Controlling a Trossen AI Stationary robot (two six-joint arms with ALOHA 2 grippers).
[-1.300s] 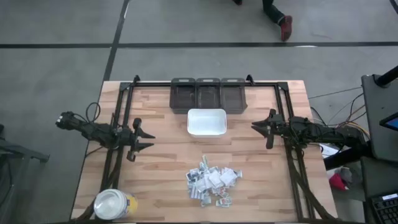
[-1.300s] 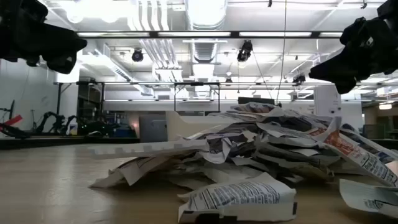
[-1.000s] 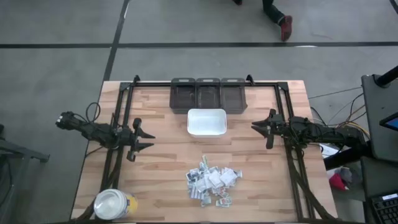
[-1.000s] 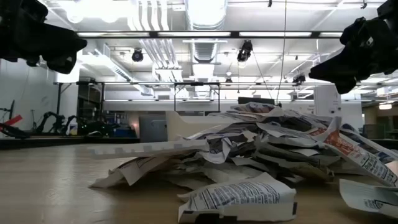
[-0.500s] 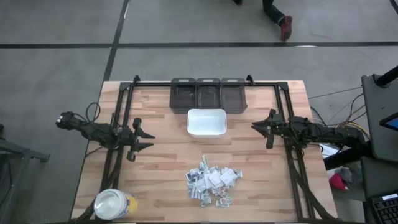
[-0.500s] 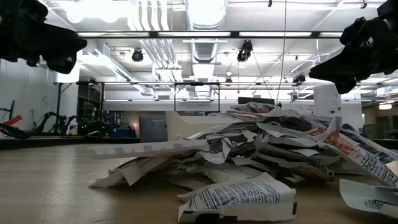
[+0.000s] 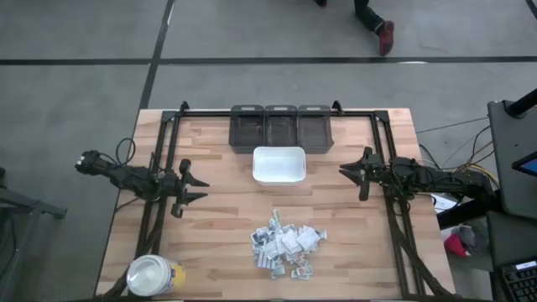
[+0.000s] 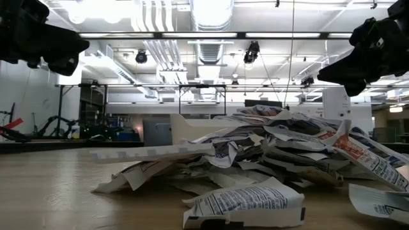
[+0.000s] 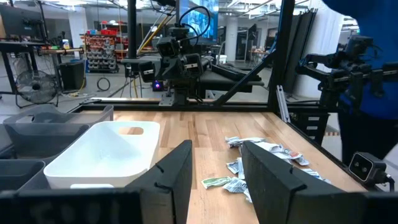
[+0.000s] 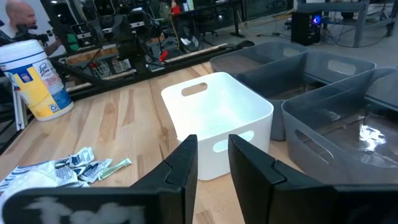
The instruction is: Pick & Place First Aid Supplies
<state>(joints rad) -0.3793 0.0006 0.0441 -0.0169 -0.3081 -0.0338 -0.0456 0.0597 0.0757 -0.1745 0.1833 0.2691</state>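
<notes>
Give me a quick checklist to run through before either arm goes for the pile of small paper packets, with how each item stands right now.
1. Pile of small white paper first aid packets lies loose on the wooden table, between the arms, nothing covering it: ok.
2. White rectangular plastic tray is upright with nothing seen inside: ok.
3. Left gripper hangs at the table's left side, open, holding nothing: ok.
4. Right gripper hangs at the right side, fingers apart, holding nothing: ok.
5. Round yellow jar with white lid stands at the near left corner, apart from the pile: ok.
6. A single packet separable from the heap: cannot tell.
</notes>
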